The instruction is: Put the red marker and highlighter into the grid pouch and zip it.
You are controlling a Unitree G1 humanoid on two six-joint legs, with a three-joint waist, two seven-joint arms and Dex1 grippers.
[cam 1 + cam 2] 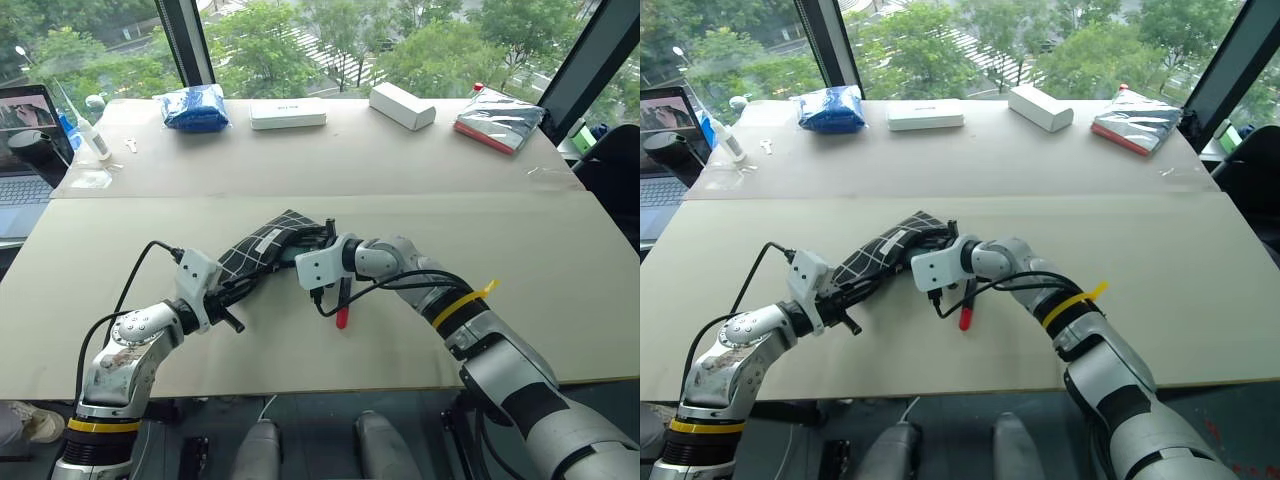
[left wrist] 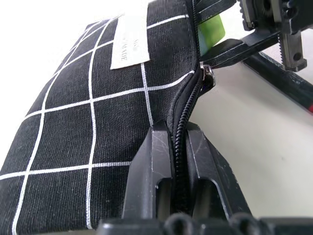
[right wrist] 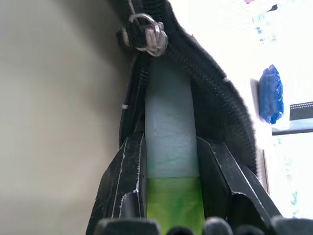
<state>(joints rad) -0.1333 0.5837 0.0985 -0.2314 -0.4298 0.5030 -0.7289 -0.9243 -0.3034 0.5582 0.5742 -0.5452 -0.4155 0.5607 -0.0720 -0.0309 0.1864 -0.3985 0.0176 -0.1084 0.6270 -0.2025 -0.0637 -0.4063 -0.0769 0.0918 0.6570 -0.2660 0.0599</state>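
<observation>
Highlighter (image 3: pixel 171 147) clamped in right tool (image 3: pixel 171 196) enters grid pouch (image 2: pixel 98 122), left tool (image 2: pixel 178 161) pinching its zipper edge.

One grid pouch (image 1: pixel 262 250), one highlighter (image 3: pixel 169 147), one red marker (image 1: pixel 343 304) on the bench (image 1: pixel 560 290). Two white boxes (image 1: pixel 288 113) (image 1: pixel 402 105) at the far edge, one blue bag (image 1: pixel 195 107), one laptop (image 1: pixel 25 150) far left.

The grid pouch (image 2: pixel 93 122) is soft woven black cloth with a shiny metal zip slider (image 3: pixel 146 34). The highlighter (image 3: pixel 171 142) beside that slider is smooth, cloudy plastic. The bench (image 1: pixel 500 260) looks matt.
</observation>
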